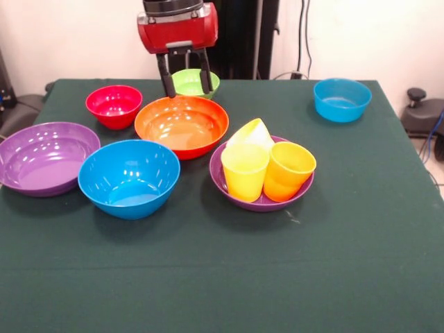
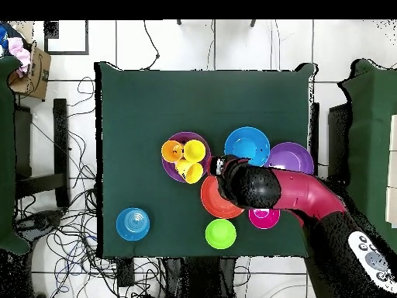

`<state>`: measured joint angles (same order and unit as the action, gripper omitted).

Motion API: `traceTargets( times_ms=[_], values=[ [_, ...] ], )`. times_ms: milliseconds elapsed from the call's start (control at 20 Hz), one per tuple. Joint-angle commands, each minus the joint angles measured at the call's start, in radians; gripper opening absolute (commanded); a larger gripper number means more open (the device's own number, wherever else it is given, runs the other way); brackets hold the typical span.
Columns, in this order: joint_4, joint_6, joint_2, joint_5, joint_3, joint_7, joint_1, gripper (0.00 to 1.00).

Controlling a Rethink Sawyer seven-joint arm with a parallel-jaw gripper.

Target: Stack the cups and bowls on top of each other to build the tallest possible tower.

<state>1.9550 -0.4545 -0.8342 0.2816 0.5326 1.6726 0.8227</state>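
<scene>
Nearest the camera, close beside the jaws: large blue bowl and a purple bowl holding three cups, one tipped. Orange bowl directly beneath the jaws. Jaws apart, empty, hanging above its near rim. Green bowl just behind the orange one on the tabletop; no tower built.

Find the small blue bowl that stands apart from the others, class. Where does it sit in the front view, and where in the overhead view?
Front view: the small blue bowl sits upper right, alone near the table's far edge.
Overhead view: it sits lower left, again alone.
Shared landmark: the light green bowl, the nearest bowl along that same edge of the table.
</scene>
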Motion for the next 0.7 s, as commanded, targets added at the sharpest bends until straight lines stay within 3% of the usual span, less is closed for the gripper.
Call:
traceTargets(
  times_ms=[50,450,700],
  values=[
    [-0.053,-0.067,0.078,0.024,0.030,-0.021,-0.021,1.00],
    [-0.109,0.024,0.205,0.114,-0.058,0.004,-0.062,1.00],
    [-0.188,-0.025,0.248,0.130,-0.057,-0.037,-0.060,1.00]
  ],
)
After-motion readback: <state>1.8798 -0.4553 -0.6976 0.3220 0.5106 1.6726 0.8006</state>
